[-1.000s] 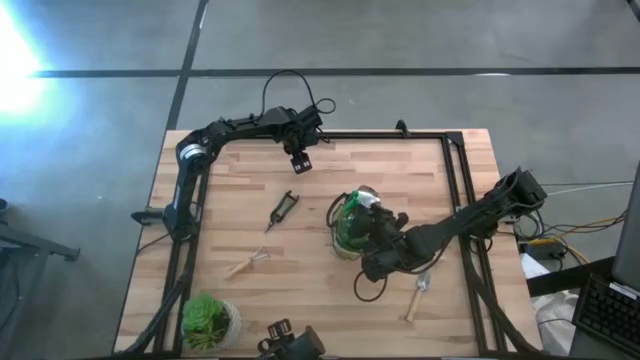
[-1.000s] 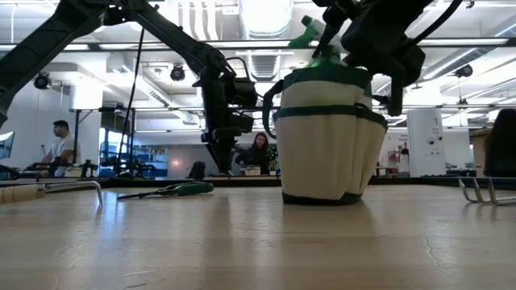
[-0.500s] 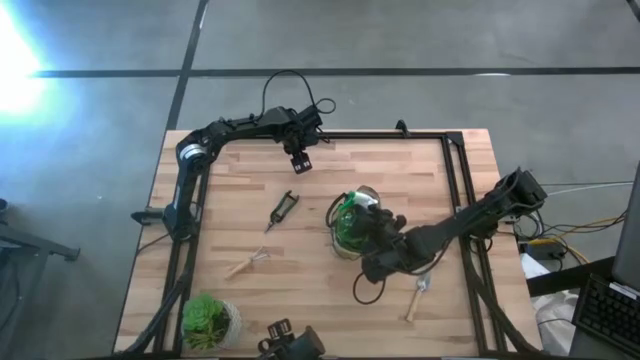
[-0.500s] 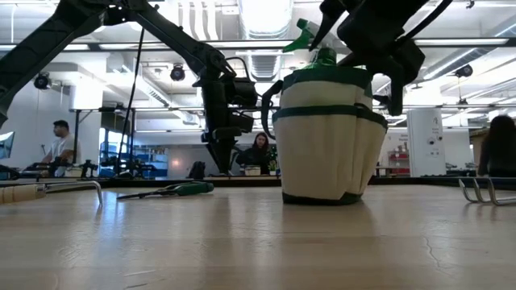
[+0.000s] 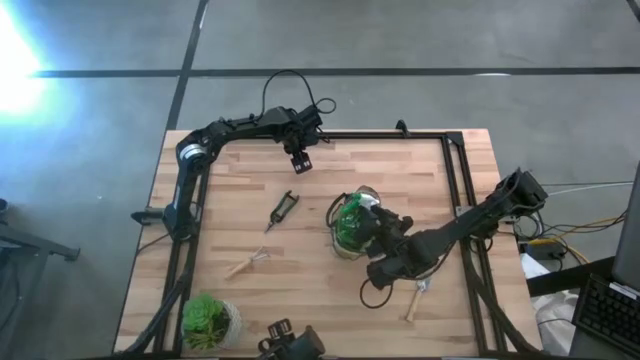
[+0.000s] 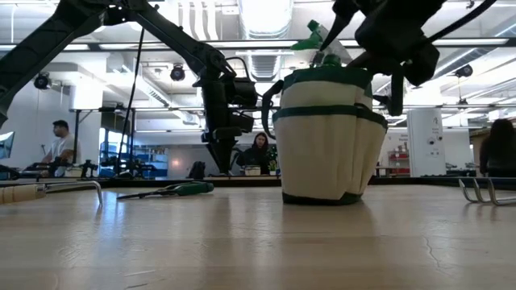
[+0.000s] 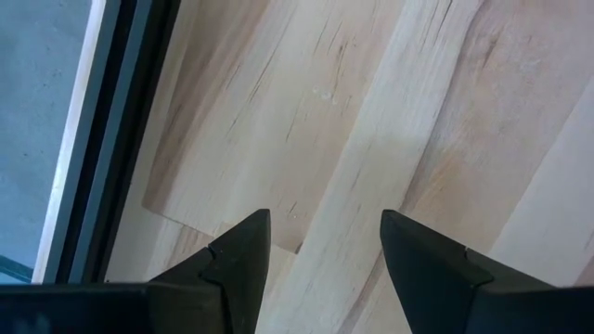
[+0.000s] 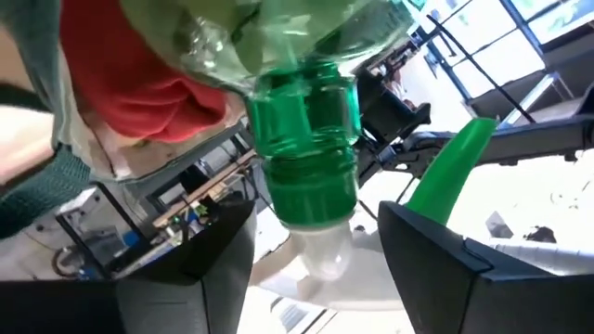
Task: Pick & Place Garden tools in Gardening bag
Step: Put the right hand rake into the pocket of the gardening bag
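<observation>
Both right gripper (image 5: 372, 228) jaws wider, off spray bottle (image 8: 297, 121).

No text, label, brand, number or sign can be read in any of the views: none on the tools, none on the bag, none on the surface, and none in the room behind it.

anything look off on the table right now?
Nothing spilled or damaged. The gardening bag stands upright, the green spray bottle poking out its top, right hand open just above. Pruners, fork and trowel lie flat on the table, unbagged.
</observation>
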Available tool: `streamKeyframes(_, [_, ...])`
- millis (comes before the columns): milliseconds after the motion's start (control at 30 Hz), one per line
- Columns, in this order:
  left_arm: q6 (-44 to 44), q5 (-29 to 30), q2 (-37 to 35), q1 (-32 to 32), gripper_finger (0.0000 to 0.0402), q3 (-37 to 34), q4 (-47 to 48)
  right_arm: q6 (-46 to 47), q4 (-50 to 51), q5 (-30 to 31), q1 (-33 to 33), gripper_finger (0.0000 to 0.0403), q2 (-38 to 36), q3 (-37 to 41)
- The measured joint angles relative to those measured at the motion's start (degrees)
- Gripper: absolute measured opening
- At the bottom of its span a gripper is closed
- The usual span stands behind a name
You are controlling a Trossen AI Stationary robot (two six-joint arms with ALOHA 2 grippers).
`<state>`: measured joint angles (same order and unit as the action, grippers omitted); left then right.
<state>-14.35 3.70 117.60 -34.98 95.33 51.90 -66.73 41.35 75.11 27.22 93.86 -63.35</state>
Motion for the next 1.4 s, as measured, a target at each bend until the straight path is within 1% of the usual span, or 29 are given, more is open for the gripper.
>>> streamKeyframes(167, [0.01, 0.0, 0.0, 0.0, 0.0207, 0.0, -0.04, 4.85, 0.09, -0.05, 2.09, 0.0207, -0.09, -0.4])
streamKeyframes(300, [0.01, -0.01, 0.0, 0.0, 0.0207, 0.01, -0.04, 10.55, 0.16, -1.75, 3.84, 0.0195, -0.13, -1.87])
streamKeyframes(367, [0.01, -0.01, 0.0, 0.0, 0.0207, 0.0, -0.04, 12.04, 0.33, -1.62, 4.64, 0.019, -0.13, -2.58])
streamKeyframes(533, [0.01, -0.01, 0.0, 0.0, 0.0207, 0.0, -0.07, 16.77, 0.46, 2.84, 6.06, 0.0177, -0.85, -5.39])
streamKeyframes(633, [0.01, -0.01, 0.0, -0.01, 0.0207, 0.0, -0.08, 22.84, 0.52, 4.53, 6.92, 0.017, -2.84, -7.8])
streamKeyframes(733, [0.0, -0.01, 0.0, -0.02, 0.0207, 0.0, -0.4, 30.69, 0.53, 4.45, 7.99, 0.0163, -5.79, -10.61])
streamKeyframes(767, [0.02, -0.01, 0.0, 0.0, 0.0207, 0.0, -0.42, 33.15, 0.5, 3.61, 8.24, 0.016, -7.06, -11.58])
streamKeyframes(833, [0.02, -0.01, 0.0, -0.02, 0.0207, 0.02, -0.63, 38.71, 0.72, -0.85, 8.39, 0.0154, -10.01, -13.18])
streamKeyframes(867, [0.01, -0.01, 0.0, -0.01, 0.0207, 0.0, -0.85, 42.08, 1.55, -4.64, 8.41, 0.015, -11.84, -13.96])
streamKeyframes(900, [0.02, -0.01, 0.0, -0.01, 0.0207, 0.0, -0.92, 45.5, 2.59, -9.62, 8.33, 0.0147, -13.5, -14.75])
streamKeyframes(1033, [0.02, -0.01, 0.0, -0.02, 0.0207, 0.0, -0.92, 57.14, 5.64, -33.64, 5.17, 0.0133, -21.28, -16.04])
streamKeyframes(1100, [0.02, -0.01, 0.0, -0.02, 0.0207, 0.0, -0.94, 60.91, 5.62, -43.42, 3.05, 0.0127, -25.37, -15.63])
streamKeyframes(1133, [0.01, -0.01, 0.0, -0.02, 0.0207, 0.0, -0.94, 62.19, 5.64, -47.2, 1.92, 0.0124, -27.45, -15.2])
streamKeyframes(1200, [0.01, -0.01, 0.0, -0.02, 0.0207, 0.0, -0.94, 63.55, 5.47, -52.21, 0.26, 0.0119, -31.27, -14.07])
streamKeyframes(1233, [0.0, -0.01, 0.0, -0.02, 0.0207, 0.0, -0.95, 63.6, 5.42, -53.51, -0.24, 0.0117, -33.07, -13.27])
streamKeyframes(1400, [0.02, -0.01, 0.0, -0.02, 0.0207, 0.0, -0.96, 62.99, 5.09, -54.22, -0.87, 0.0107, -40.53, -9.71])
